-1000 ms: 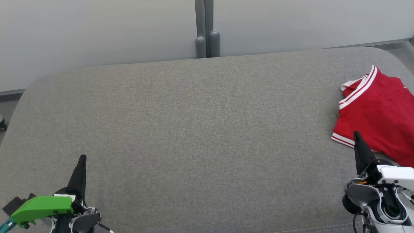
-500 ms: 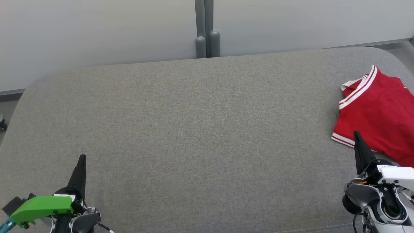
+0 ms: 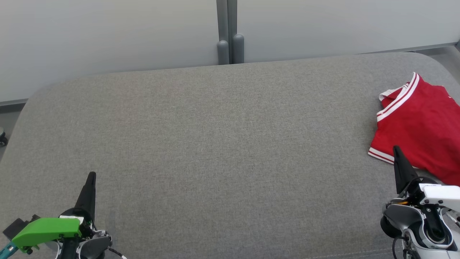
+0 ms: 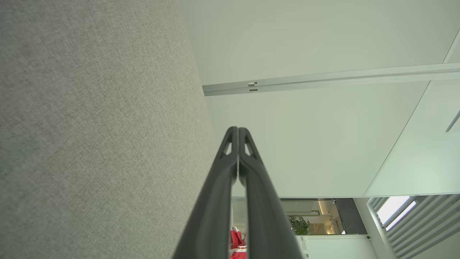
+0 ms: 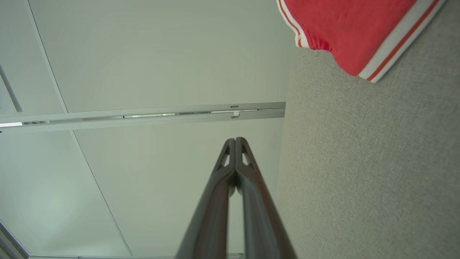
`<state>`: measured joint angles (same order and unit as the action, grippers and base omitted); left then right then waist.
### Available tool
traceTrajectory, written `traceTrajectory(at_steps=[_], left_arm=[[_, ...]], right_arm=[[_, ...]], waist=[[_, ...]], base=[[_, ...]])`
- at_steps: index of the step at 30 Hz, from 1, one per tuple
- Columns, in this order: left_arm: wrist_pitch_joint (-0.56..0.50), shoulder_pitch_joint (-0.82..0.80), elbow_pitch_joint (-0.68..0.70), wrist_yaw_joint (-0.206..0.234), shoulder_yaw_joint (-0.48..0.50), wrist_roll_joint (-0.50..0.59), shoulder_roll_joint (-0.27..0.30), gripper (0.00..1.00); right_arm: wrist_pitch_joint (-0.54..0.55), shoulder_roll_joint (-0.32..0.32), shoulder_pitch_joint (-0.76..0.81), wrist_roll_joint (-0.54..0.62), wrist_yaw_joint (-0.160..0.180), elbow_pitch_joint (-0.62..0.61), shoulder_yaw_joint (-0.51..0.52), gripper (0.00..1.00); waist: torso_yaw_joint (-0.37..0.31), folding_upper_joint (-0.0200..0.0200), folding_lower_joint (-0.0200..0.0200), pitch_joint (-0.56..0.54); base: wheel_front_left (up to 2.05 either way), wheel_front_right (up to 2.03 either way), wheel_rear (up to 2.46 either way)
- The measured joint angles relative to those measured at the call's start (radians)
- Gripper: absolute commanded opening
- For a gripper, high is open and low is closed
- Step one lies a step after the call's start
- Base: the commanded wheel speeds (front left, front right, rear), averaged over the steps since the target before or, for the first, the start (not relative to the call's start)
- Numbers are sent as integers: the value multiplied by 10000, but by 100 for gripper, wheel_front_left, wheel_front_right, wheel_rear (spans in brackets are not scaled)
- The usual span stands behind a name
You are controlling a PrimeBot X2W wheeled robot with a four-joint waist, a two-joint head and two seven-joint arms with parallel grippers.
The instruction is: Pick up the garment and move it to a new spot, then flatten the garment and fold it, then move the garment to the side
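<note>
**Item: red garment, not neatly folded, on grey cushion**

Garment (image 3: 420,126): lies at the right end of the cushion (image 3: 222,144), just beyond the right gripper (image 3: 396,149). Red cloth, white-striped trim along the hems, lying loosely in an uneven shape.
Right gripper: near right corner of the cushion, fingers pressed together, empty.
Left gripper (image 3: 92,175): near left corner of the cushion, likewise closed, empty.

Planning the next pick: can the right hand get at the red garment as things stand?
Probably yes. The right hand, shut, sits by the near hem of the red garment on the grey cushion, nothing between them; it must open first.
</note>
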<state>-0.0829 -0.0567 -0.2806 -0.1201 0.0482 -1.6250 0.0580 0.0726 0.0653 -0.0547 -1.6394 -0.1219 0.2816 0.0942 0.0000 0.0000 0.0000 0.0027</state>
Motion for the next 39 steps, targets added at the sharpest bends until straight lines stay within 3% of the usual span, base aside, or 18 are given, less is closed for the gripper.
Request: traceTrajectory(at_steps=[39], left_arm=[[-13, 0, 27, 0, 29, 0, -15, 0]], right_arm=[[77, -19, 0, 2, -2, -10, 25, 0]], waist=[[0, 0, 0, 2]], base=[[0, 0, 0]])
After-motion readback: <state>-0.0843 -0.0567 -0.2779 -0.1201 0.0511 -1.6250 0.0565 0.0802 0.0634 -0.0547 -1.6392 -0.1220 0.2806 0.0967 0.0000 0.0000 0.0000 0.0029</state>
